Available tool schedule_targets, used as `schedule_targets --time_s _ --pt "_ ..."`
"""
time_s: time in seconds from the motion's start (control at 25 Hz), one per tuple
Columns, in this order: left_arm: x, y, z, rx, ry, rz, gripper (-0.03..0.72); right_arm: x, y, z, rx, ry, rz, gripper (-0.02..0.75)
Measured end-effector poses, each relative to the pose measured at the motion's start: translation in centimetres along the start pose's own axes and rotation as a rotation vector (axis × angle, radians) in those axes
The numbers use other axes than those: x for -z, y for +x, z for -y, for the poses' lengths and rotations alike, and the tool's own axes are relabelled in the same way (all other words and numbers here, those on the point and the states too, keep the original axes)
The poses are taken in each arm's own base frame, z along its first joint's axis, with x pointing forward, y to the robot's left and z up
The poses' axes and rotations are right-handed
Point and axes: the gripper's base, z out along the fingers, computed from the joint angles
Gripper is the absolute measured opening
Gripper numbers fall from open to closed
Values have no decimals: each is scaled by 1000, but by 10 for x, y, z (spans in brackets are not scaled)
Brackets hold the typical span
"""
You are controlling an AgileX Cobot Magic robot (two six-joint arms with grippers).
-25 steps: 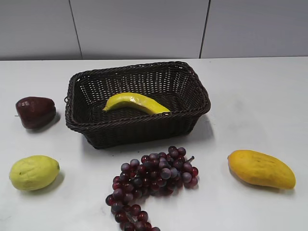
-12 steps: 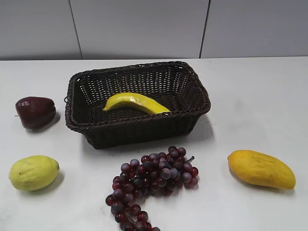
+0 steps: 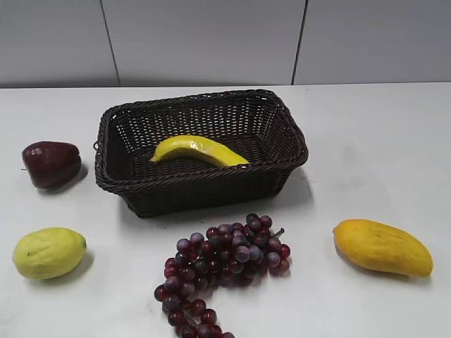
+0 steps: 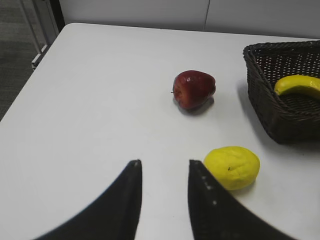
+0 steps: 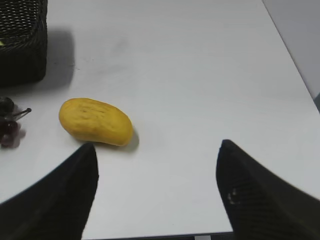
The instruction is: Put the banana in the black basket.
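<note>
**Banana's in the basket**

Left to right: one dark red fruit [image 3: 51,163], one lemon [image 3: 49,252], one black basket [image 3: 282,123] with one banana [image 3: 199,150] lying inside, one grape bunch [image 3: 222,269], one mango [image 3: 382,247]. Left gripper [image 4: 165,172] has a narrow gap and holds nothing; right gripper [image 5: 157,165] is spread wide, empty.

The basket [image 3: 201,184] is dark woven wicker with a braided rim, rough and nearly matt. The banana [image 3: 199,151] inside looks smooth and glossy — almost plastic. The apple [image 3: 51,163] is dark red and shiny, with bright highlights in the left wrist view. The lemon [image 3: 48,252] has a dimpled, duller skin; the mango [image 3: 382,247] is finely pitted and matt. The grapes [image 3: 224,262] are smooth and faintly glossy. The table [image 3: 366,141] is white, smooth — matt with a soft sheen.
</note>
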Motion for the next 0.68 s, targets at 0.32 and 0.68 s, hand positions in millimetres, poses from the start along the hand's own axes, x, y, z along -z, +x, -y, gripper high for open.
schedule_targets --time_s 0.32,0.68 --pt "0 0 0 0 0 0 235 0 0 0 -16 34 0 590" --pt "0 0 0 0 0 0 235 0 0 0 -16 34 0 590"
